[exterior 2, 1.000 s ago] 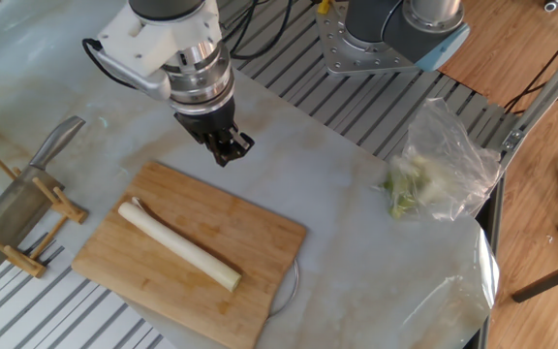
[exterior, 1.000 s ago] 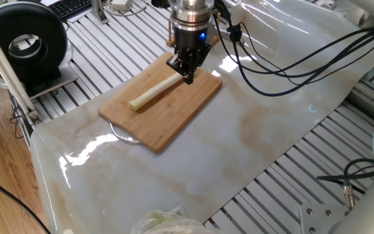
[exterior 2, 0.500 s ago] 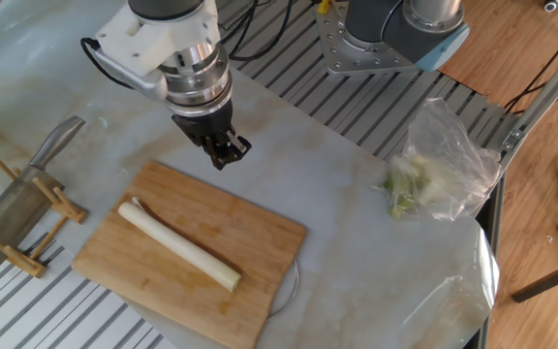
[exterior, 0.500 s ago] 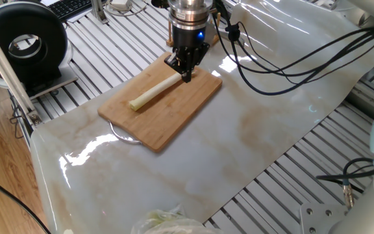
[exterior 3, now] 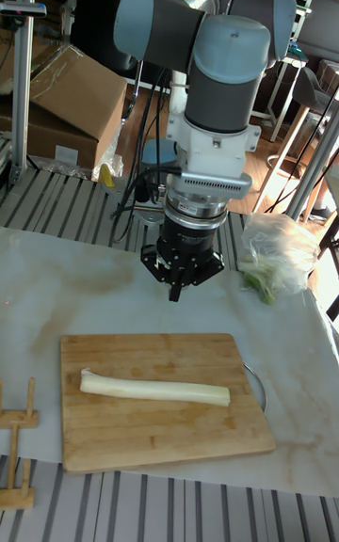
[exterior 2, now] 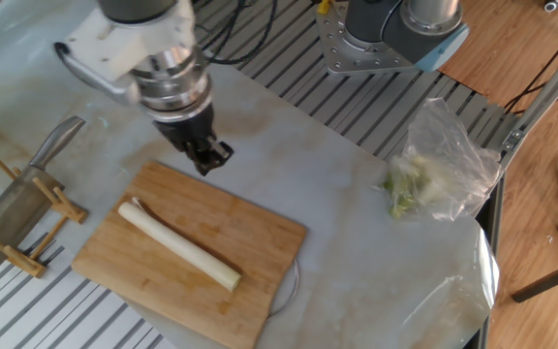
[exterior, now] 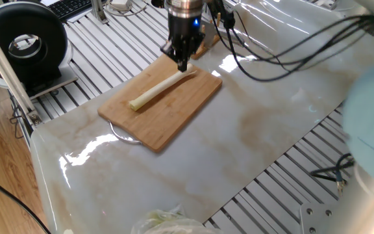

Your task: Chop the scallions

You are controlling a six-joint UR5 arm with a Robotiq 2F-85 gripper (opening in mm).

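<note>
Starting at the left of the other fixed view: the steel cleaver [exterior 2: 22, 189] rests blade-down in its small wooden rack [exterior 2: 29, 228] at the table's edge, untouched. To its right lies the rectangular bamboo cutting board [exterior 2: 260, 242], and on it the single whole scallion [exterior 2: 177, 247], a thick cream-white stalk with a yellowish-green end, running diagonally along the board, not yet cut.

My black three-finger gripper [exterior 2: 204, 158] hangs in the air over the board's far edge, holding nothing, its fingertips drawn close together. The stalk is below and toward the near side of me; the cleaver lies off to my right, well apart. I judge that the knife, not the stalk, is what I need first, so the move turns on that rightward gap.

Against the frames of a second ago, I have slid right along the board's far edge, toward the rack. The scallion, the board and the clear plastic bag of pale leafy greens [exterior 2: 434, 174] at the far right of the view have not shifted.
</note>
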